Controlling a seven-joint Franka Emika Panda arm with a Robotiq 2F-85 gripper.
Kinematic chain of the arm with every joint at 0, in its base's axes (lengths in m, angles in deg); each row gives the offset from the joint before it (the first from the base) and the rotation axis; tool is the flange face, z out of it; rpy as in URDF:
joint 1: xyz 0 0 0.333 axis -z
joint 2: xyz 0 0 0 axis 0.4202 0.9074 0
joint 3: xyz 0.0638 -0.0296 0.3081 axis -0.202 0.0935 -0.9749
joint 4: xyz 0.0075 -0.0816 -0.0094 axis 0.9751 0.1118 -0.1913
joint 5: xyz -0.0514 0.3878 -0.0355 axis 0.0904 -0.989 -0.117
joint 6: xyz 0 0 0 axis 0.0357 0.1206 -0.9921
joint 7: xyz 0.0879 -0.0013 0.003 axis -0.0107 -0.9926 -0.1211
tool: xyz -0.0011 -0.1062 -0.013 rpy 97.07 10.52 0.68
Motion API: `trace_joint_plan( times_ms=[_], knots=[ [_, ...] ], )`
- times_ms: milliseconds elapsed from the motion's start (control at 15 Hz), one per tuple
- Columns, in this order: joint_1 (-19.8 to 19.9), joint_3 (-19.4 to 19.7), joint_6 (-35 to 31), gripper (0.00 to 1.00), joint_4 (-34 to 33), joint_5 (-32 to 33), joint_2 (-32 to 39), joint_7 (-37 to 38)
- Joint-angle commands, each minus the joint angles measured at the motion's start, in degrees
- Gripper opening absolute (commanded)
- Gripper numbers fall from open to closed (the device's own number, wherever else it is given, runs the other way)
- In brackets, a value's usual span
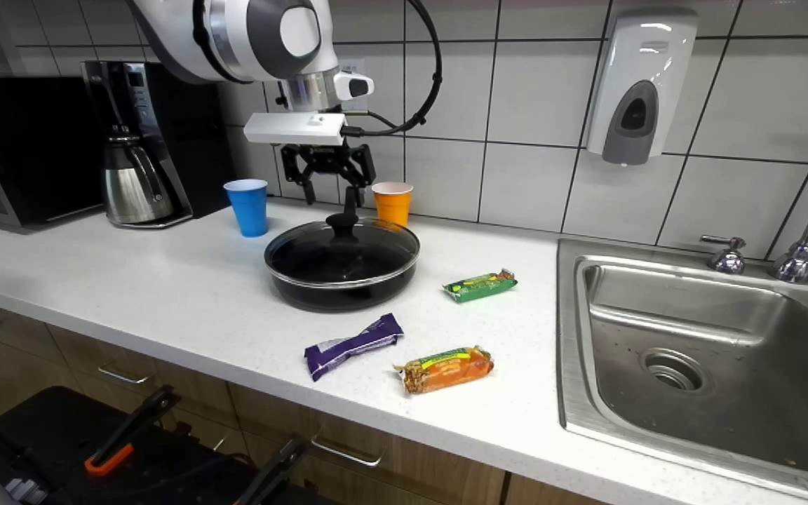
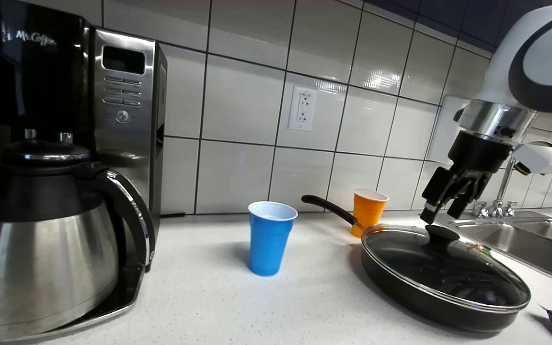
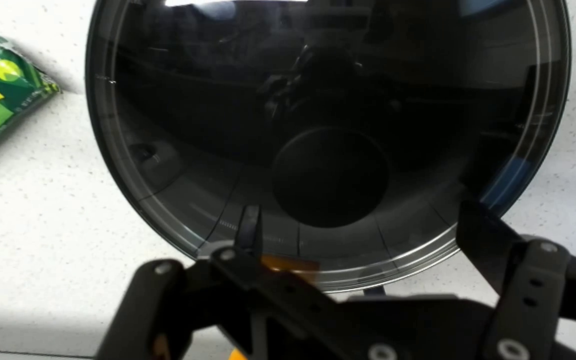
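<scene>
Gripper (image 3: 361, 223), black, two-fingered: spread wide, above the glass lid (image 2: 482, 273); in the wrist view, visible gap from both fingertips to the round black knob (image 3: 330, 180) on top. Pan (image 1: 337, 298): black, round, flat on the white speckled counter (image 1: 186, 280), lid in place, metal rim all around. Pan handle (image 2: 331, 207): black, angled out toward the tiled wall (image 1: 530, 182). Orange cup (image 2: 367, 213): upright, pale inside, just beside the pan handle, near the wall. Blue cup (image 2: 270, 242): upright, between pan and coffee maker (image 2: 127, 117), apart from both. Steel carafe (image 2: 51, 273): seated in the coffee maker. Green snack packet (image 1: 481, 285): lying between pan and sink (image 1: 574, 351). Purple snack packet (image 1: 353, 345): lying in front of the pan, toward the counter's front edge. Orange snack packet (image 1: 449, 368): near the purple one, apart. Soap dispenser (image 1: 656, 77): white and grey, wall-mounted above the sink's near corner region, exact depth unclear.
</scene>
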Motion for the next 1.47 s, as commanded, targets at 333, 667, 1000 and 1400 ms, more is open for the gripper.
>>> trace_joint_plan(
  times_ms=[333,667,1000,1400],
  knots=[
    [1.16,0.0,-2.52,1.0,-0.45,-1.06,3.34,-1.73],
    [1.4,-0.22,-2.24,1.0,-0.64,-1.63,4.38,-1.6],
    [1.29,-0.32,-1.41,0.6,-0.77,-1.25,3.52,-1.84],
    [1.72,-0.89,-1.56,0.39,-0.49,-3.65,2.8,-4.86]
  ],
)
